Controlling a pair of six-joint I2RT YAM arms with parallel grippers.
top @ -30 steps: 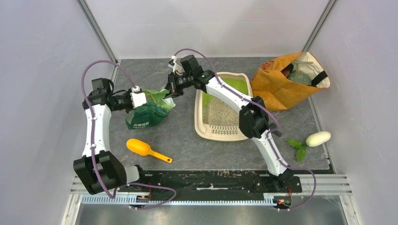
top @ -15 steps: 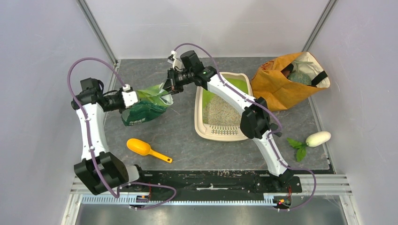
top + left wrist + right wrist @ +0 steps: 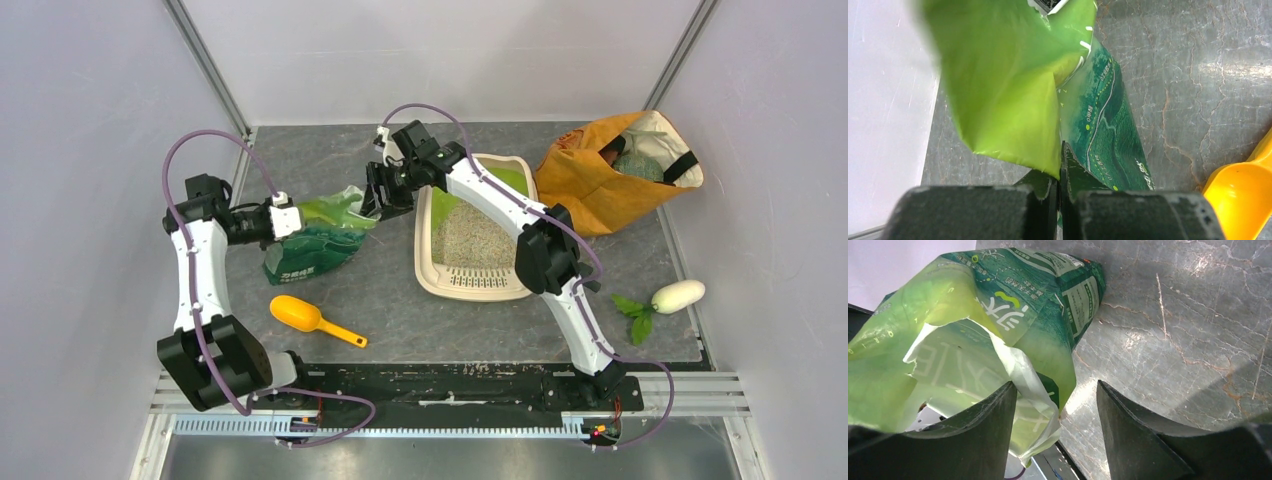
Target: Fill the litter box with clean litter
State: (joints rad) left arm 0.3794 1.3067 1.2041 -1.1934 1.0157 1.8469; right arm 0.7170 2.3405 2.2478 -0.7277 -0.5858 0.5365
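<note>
The litter box [image 3: 428, 272], beige-rimmed and lime-green inside, lies right of centre with pale sandy clean litter [image 3: 470, 238] over its floor. To its left a green printed bag [image 3: 312, 250] lies on the table. My left gripper [image 3: 300, 218] is shut on the bag's edge; in the left wrist view its jaws [image 3: 1060, 152] pinch the bag's green film [image 3: 1013, 100]. My right gripper [image 3: 380, 202] stands open at the bag's mouth, just left of the box. In the right wrist view a torn flap of the bag [image 3: 998, 330] hangs loose between its spread jaws [image 3: 1055, 395].
An orange scoop [image 3: 305, 317] lies in front of the bag, also seen in the left wrist view [image 3: 1243, 195]. An orange fabric bag [image 3: 600, 185] sits at the back right. A white vegetable [image 3: 678, 296] with green leaves [image 3: 633, 312] lies near the right wall.
My right gripper has opened and let go of the bag's mouth, dropping slightly toward the box. The bag has sunk back lower on the table, still held by the left gripper.
</note>
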